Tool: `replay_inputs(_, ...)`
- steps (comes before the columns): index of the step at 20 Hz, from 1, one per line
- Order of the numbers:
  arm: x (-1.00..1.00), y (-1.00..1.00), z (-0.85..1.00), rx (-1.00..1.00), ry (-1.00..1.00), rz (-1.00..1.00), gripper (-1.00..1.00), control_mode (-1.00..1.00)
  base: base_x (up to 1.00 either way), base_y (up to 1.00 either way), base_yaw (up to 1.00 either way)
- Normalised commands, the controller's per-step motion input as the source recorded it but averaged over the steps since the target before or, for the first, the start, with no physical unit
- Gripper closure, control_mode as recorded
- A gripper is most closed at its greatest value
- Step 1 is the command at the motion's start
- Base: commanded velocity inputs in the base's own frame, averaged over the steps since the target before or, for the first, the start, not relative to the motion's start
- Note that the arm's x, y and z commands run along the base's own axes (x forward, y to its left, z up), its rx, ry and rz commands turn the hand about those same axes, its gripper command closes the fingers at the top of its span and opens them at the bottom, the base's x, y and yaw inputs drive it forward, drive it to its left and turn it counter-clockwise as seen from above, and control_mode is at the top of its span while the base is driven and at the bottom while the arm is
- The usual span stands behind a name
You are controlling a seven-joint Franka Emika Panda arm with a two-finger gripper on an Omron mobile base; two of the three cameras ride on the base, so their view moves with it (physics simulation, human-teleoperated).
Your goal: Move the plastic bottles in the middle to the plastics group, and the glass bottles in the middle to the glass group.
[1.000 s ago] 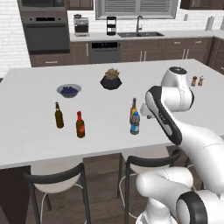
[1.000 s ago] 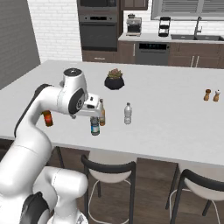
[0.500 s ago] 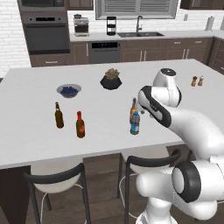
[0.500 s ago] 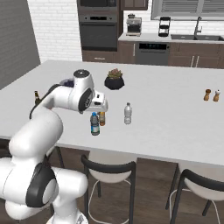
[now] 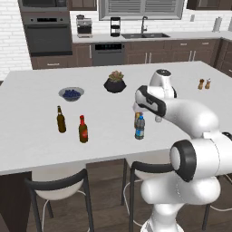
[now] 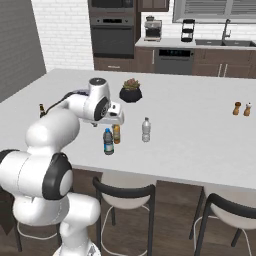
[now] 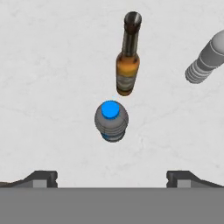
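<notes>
Gripper [image 7: 112, 177] hovers wide open above blue-capped plastic bottle [image 7: 111, 120] mid-bench [image 7: 52, 65], nothing held. Amber glass bottle [image 7: 127, 65] just beside at 12 o'clock; pale plastic bottle [image 7: 205, 59] at 2. Approach step, prob. Next: descend, centre on cap, close.

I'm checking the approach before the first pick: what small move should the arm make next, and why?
Probably lower straight down: the open gripper hangs above the upright blue-capped bottle, which sits about midway between the fingertips, apart from the amber bottle beside it.
</notes>
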Motion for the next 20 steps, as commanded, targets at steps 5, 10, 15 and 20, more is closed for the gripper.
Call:
replay_inputs(5,0.36,0.0,-0.27,0.0,0.0,0.0,-1.0,-1.0,0.0,0.0,0.0)
replay_inputs(10,0.18,0.03,-0.21,0.0,0.01,0.0,-1.0,-1.0,0.0,0.0,0.0)
replay_inputs(15,0.02,0.06,-0.23,0.0,0.0,0.0,-1.0,-1.0,0.0,0.0,0.0)
replay_inputs(20,0.01,0.0,-0.28,0.0,0.0,0.0,-1.0,-1.0,0.0,0.0,0.0)
